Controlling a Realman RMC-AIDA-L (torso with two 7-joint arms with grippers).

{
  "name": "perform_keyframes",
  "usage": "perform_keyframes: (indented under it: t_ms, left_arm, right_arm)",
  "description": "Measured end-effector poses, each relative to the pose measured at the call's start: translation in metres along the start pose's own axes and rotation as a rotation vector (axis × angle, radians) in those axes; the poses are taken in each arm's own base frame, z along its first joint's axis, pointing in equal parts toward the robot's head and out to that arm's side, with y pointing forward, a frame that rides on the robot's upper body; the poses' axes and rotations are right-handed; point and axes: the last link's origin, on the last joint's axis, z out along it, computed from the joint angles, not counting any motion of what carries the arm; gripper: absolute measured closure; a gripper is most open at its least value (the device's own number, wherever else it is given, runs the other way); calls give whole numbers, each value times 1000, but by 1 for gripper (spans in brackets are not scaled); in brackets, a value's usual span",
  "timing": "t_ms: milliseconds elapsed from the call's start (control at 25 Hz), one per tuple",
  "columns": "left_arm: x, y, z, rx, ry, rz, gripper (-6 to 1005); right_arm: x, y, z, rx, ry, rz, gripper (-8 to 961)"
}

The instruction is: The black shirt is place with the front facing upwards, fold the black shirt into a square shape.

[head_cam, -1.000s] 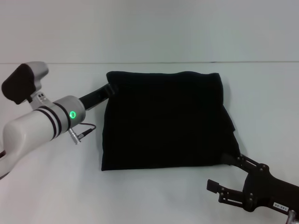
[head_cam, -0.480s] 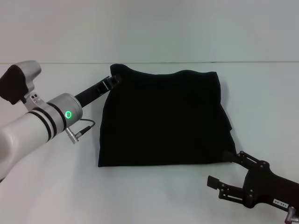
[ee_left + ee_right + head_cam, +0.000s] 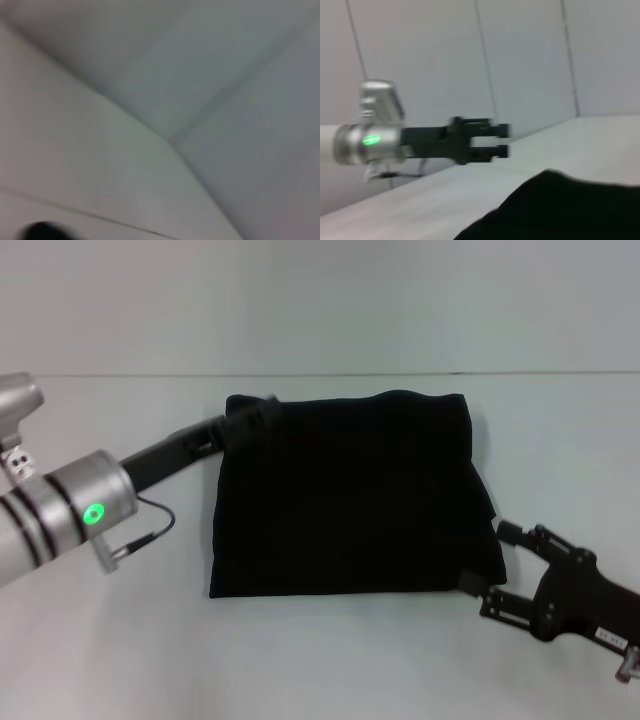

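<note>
Grippers [image 3: 252, 423] [image 3: 487, 562] – black shirt [image 3: 350, 495] corners.

We seem to be in a lab: a bare white tabletop [image 3: 320, 660] below, plain pale panelled walls [image 3: 530, 60] above.

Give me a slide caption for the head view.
Folded black shirt on white table, left claw at its far corner, right claw at its near corner.

Left arm [image 3: 60, 515] silver, black bands, green light; black hands.
</note>
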Motion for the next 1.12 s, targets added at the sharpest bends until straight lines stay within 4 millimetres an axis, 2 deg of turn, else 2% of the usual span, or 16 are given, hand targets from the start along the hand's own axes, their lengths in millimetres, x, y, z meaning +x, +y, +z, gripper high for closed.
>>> perform_keyframes:
  t_ms: [120, 240, 400, 520, 640, 720, 1120]
  left_arm:
    - [-5, 21, -22, -181, -33, 193, 383]
    - [-18, 34, -48, -285, -13, 366, 271]
    - [-47, 32, -68, -278, -79, 477, 140]
    - [-70, 26, -74, -254, -166, 508, 55]
    - [-88, 18, -77, -216, -246, 515, 55]
    - [-90, 16, -78, -203, -249, 511, 54]
    - [-75, 7, -90, -144, -150, 525, 53]
  right_arm:
    - [-4, -6, 5, 24, -6, -49, 12]
    - [-7, -12, 11, 49, -6, -76, 12]
    - [-8, -16, 16, 70, -6, -90, 12]
    - [-4, -12, 19, 71, -6, -114, 12]
    - [2, -11, 16, 84, 9, -120, 12]
    - [6, -11, 13, 99, 22, -114, 12]
    - [18, -8, -1, 131, 53, -93, 12]
